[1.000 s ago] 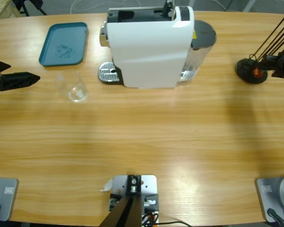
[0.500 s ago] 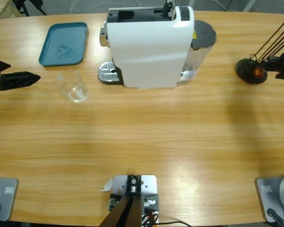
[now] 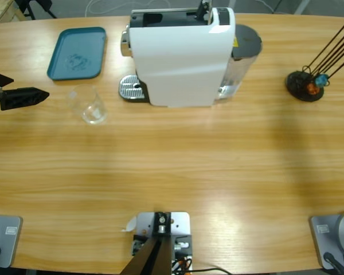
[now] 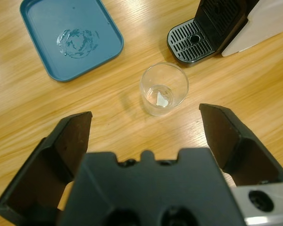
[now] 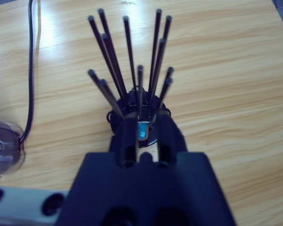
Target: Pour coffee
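Left gripper (image 4: 146, 125) gapes empty before the glass cup (image 4: 163, 88); right gripper (image 5: 142, 136) pinches a blue capsule (image 5: 142, 130). Next: load the coffee machine (image 3: 180, 54).

Looking like a robotics lab bench: long wooden table (image 3: 172, 166) carrying a staged coffee machine (image 3: 180, 54) and teal tray (image 3: 77, 52), cables trailing past its far edge.

Left gripper (image 4: 146, 117) low over table at left edge, jaws spread wide, nothing btwn them. Right gripper (image 5: 142, 136) jaws close together, gripping small blue thing.
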Robot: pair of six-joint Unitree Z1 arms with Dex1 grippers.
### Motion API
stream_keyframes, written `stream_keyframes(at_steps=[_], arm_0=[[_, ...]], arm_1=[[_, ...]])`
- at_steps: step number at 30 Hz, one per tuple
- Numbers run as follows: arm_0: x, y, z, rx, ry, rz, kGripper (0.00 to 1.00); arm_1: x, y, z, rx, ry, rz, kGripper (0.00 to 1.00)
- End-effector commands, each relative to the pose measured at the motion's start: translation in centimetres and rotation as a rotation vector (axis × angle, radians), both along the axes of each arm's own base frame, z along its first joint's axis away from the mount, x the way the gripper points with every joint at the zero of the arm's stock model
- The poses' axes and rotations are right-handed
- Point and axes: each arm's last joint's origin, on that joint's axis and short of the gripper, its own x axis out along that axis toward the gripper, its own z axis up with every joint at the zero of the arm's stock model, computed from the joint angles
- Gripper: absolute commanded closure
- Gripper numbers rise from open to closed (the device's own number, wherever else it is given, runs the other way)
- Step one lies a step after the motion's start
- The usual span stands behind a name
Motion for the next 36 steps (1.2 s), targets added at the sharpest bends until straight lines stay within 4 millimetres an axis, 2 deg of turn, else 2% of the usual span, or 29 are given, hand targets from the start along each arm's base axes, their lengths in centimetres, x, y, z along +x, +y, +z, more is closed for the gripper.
stream_keyframes(at_steps=[1,6,13,18,27,36], arm_0=[[0.1,-0.2,-1.6,0.043,0.036,-0.001,0.013],[0.1,-0.3,-1.7,0.045,0.039,-0.002,0.013],[0.2,-0.3,-1.8,0.048,0.042,-0.001,0.013],[0.2,-0.4,-1.8,0.050,0.044,-0.002,0.013],[0.3,-0.4,-1.9,0.051,0.046,-0.002,0.013],[0.3,-0.5,-1.9,0.052,0.046,-0.002,0.013]], arm_1=[[-2.3,-0.5,-2.9,-0.009,0.029,-0.029,0.676],[-2.3,-0.5,-4.7,-0.006,0.035,-0.027,0.676],[-0.2,0.4,-6.3,0.003,0.052,-0.002,0.676],[0.3,0.7,-7.4,0.004,0.067,0.004,0.676],[-0.3,0.6,-8.4,0.005,0.079,0.000,0.676],[0.5,0.8,-9.0,0.008,0.080,0.001,0.676]])
